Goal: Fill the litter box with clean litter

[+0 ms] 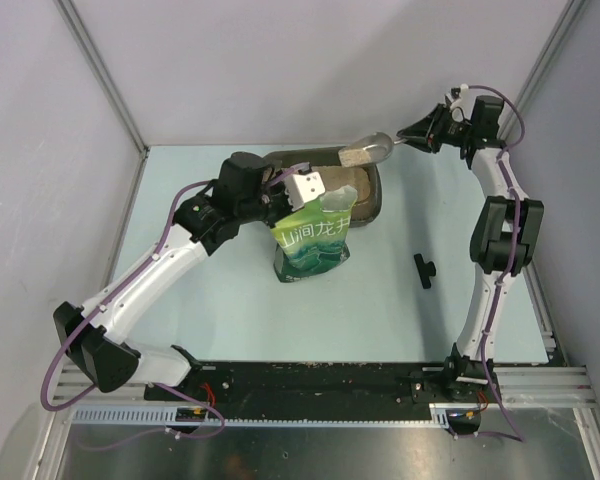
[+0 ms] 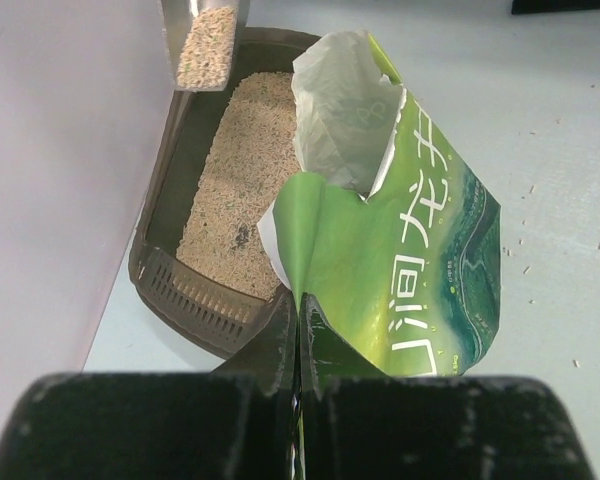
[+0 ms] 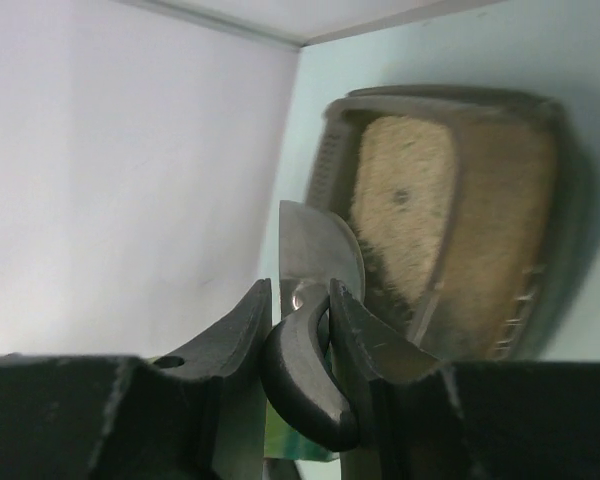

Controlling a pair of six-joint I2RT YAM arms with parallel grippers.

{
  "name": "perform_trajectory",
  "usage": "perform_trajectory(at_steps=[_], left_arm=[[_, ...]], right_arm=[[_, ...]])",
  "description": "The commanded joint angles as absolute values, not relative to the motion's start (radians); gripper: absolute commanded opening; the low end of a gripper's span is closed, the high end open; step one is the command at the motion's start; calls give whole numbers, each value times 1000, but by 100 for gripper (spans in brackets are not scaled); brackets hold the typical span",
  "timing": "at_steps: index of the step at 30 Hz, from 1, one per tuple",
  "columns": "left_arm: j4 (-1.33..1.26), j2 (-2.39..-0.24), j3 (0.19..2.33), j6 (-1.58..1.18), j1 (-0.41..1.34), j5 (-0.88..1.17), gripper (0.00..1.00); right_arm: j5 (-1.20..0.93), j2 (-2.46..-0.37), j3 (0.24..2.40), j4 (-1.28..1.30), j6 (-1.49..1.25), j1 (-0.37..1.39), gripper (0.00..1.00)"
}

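Note:
The dark brown-grey litter box (image 1: 372, 192) lies at the back of the table, holding beige clean litter (image 2: 235, 180). It also shows in the left wrist view (image 2: 195, 300) and the right wrist view (image 3: 440, 100). My left gripper (image 2: 300, 305) is shut on the edge of the open green bag (image 2: 410, 250), which stands upright against the box's near side (image 1: 313, 245). My right gripper (image 3: 300, 295) is shut on the metal handle (image 3: 305, 370) of a silver scoop (image 1: 368, 150). The scoop is held above the box's far end, with litter in its bowl (image 2: 205, 45).
A small black object (image 1: 423, 270) lies on the table right of the bag. A few stray granules (image 2: 540, 240) dot the table by the bag. White walls stand close behind and to the left of the box.

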State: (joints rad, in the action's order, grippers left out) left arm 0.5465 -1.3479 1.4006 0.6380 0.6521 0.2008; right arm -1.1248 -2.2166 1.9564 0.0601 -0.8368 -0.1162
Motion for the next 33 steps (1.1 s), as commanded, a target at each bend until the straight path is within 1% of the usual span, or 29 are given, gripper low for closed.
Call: perform_trajectory(at_steps=[1,7,14,23,27,28,30,31,33], left_arm=[[538,-1299,1424,667,650,156,0],[537,-1307,1434,669,649,178,0],[535,-1281,1420,655,649,224,0],[534,-1241,1387,635,649,267,0],[532,-1227,1373,632,649,276,0],[532,-1227,1371,626,650,285,0],[531,-1227,1382,618,649,290,0],[528,-1227,1387,603,649,296,0],[523,-1236,1405,585,649,307,0]], right_arm=[[-1016,-2232,2100,317,-533,-112,0],[-815,-2198,2177,500,-275,-45,0],[-587,-2132,2214,572,-89,86,0],[-474,-2108,2253,577,-2,212,0],[-378,-2048,2209,552,132,251,0],[-324,-2025,2189,537,170,259,0],[-278,-1982,2106,481,275,285,0],[-235,-1927,2071,457,305,293,0],[-221,-1872,1998,419,371,314,0]])
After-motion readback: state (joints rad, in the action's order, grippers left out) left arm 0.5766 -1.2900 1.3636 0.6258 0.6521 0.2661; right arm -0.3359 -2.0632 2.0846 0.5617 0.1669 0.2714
